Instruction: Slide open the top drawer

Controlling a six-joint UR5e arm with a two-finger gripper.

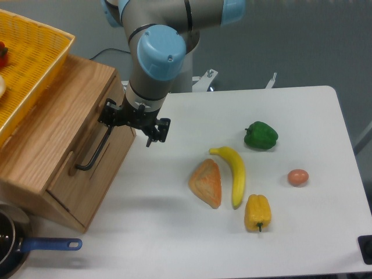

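Observation:
The top drawer (111, 161) is a light oak front panel in the wooden cabinet at the left and looks pushed in. Its long black bar handle (93, 153) runs diagonally down the front. My gripper (132, 123) hangs at the handle's upper end with its black fingers spread open. The left finger (107, 114) is right over the drawer's upper corner by the handle's top bend. The right finger (158, 131) is out over the white table. Nothing is held between them.
A yellow basket (40, 52) sits on the cabinet top (52, 116). On the table (302, 116) lie a green pepper (260, 135), banana (234, 172), bread piece (206, 183), yellow pepper (257, 212) and egg (297, 177). A blue-handled pan (35, 245) is at the bottom left.

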